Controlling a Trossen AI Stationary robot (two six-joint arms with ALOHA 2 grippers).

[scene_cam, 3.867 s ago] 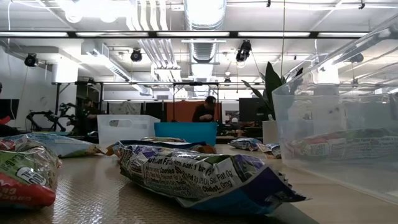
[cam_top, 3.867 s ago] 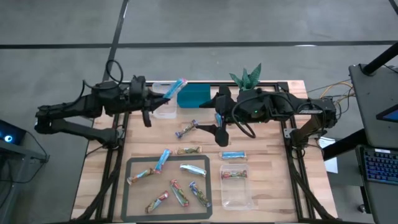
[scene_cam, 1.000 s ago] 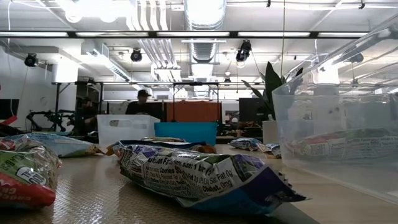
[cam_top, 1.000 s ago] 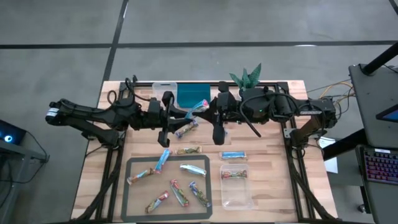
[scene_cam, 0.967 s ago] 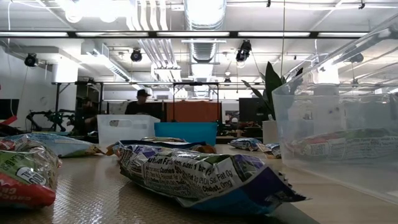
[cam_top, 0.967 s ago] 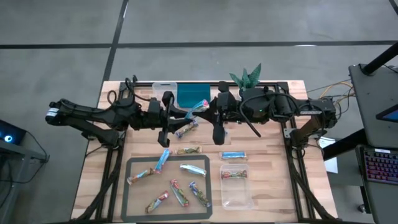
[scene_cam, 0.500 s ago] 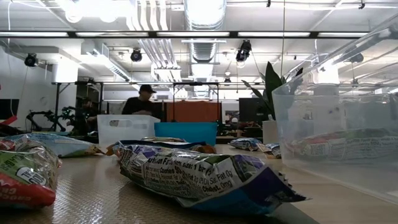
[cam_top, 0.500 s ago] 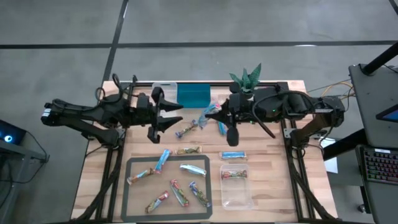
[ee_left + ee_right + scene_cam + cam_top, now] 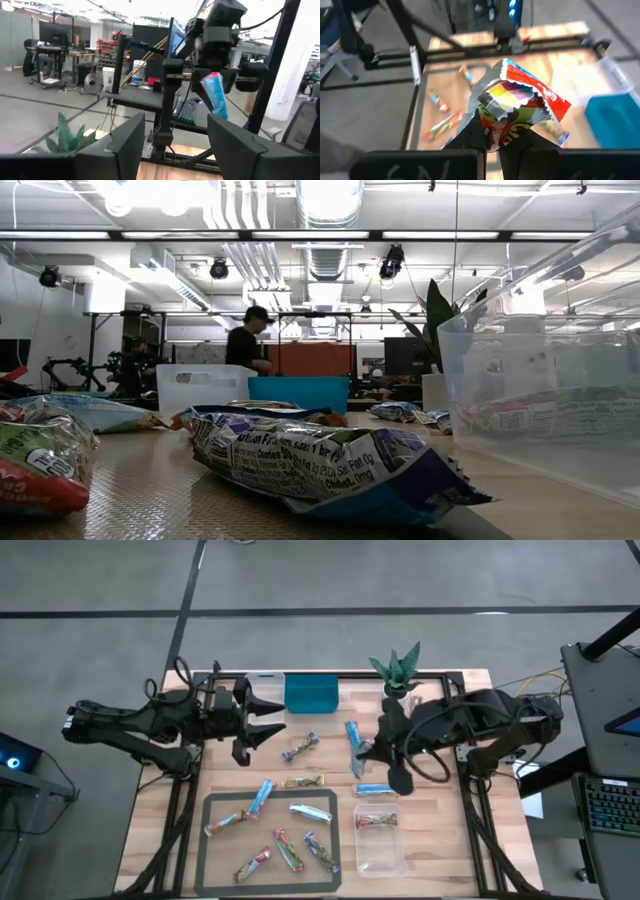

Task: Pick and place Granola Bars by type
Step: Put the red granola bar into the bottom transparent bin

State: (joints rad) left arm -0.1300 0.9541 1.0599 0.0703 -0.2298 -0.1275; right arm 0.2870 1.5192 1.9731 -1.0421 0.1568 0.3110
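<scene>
The right hand [image 9: 362, 748] is clamped on the end of one blue granola bar [image 9: 353, 734], its crinkled shiny wrapper showing red, yellow and white at the pinched end, held above the tabletop [image 9: 430, 830] near the middle. The left hand [image 9: 268, 724] stands with fingers spread and empty by the teal bin [image 9: 310, 694]. Six bars lie on the dark tray [image 9: 214, 865], one in the clear tub [image 9: 381, 850], and four loose on the wood.
</scene>
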